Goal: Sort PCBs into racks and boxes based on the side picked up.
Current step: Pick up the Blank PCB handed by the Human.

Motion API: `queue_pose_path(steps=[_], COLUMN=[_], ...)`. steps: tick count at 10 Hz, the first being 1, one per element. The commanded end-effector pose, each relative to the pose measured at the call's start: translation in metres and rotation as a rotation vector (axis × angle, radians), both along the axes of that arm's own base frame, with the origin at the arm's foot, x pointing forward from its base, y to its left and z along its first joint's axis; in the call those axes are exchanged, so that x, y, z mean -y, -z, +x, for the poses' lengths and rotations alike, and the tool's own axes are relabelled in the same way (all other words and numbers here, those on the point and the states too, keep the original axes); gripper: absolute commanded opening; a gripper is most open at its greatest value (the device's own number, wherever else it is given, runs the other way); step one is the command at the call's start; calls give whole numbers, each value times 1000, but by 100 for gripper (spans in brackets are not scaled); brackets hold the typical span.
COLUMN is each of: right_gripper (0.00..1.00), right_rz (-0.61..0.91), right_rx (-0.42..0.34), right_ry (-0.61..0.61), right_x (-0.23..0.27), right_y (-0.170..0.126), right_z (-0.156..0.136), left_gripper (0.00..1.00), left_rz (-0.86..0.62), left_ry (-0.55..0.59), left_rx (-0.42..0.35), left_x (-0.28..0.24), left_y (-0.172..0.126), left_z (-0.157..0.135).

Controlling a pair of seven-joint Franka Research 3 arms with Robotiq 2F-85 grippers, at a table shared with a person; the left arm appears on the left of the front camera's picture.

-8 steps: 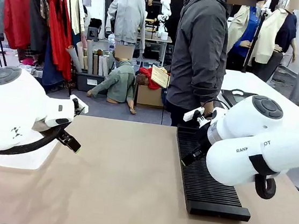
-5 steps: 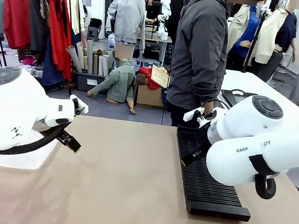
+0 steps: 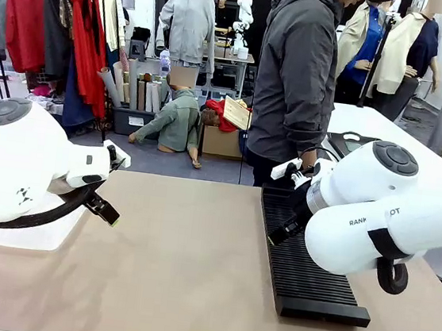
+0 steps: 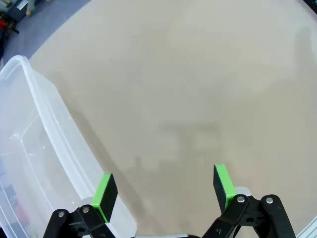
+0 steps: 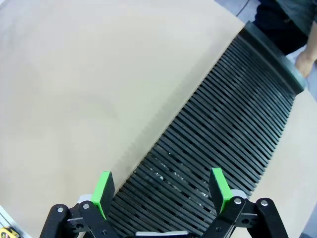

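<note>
Nothing moved: left claw (image 4: pixel 162 179) and right claw (image 5: pixel 159 181) both released; one rack (image 3: pixel 300 258), one tub (image 4: pixel 34 148).

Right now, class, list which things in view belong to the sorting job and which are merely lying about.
Belong to the job: black slotted rack, clear plastic tub, left gripper and right gripper, both open.
Just lying about: clothes rail with garments, cardboard box in the background.

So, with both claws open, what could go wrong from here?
1. The person's hand is near the far end of the rack; the right claw, above the rack, might meet it when reaching forward.
2. The left claw hangs by the rim of the clear tub; lowering could strike it.
</note>
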State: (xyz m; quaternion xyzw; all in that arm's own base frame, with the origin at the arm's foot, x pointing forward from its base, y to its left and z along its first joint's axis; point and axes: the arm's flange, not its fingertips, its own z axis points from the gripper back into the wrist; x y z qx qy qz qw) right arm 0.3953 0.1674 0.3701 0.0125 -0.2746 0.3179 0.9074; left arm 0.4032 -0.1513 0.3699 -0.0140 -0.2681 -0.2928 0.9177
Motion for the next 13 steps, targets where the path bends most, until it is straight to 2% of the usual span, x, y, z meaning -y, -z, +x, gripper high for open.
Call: queue_pose_path(steps=[1, 3, 5, 6, 7, 8, 10, 11, 12, 13], right_gripper=[100, 100, 100, 100, 100, 100, 100, 100, 100, 100], right_rz=[0, 0, 49, 54, 49, 44, 78, 152, 232, 271], right_rx=[0, 0, 9, -11, -17, -55, -186, -210, -284, -322], right_ry=[0, 0, 5, 21, 25, 45, 96, 41, -29, -62], right_x=[0, 0, 12, 21, 28, 31, 42, 48, 58, 65], right_y=[0, 0, -26, -40, -58, -76, -105, -119, -133, -142], right_z=[0, 0, -7, -10, -15, -17, -17, -18, -18, -17], left_gripper=[100, 100, 100, 100, 100, 100, 100, 100, 100, 100], left_rz=[0, -38, -65, -79, -94, -78, -122, -141, -177, -246], left_ry=[0, -8, 4, 2, 11, 28, 5, -18, -5, 33], left_rx=[0, 0, -47, -55, -97, -153, -179, -195, -231, -241], left_x=[0, 1, 3, 5, 4, 3, -6, -11, -17, -25], left_y=[0, -7, -23, -35, -53, -70, -105, -119, -130, -135], left_z=[0, -1, -2, 0, 4, 8, 21, 29, 36, 41])
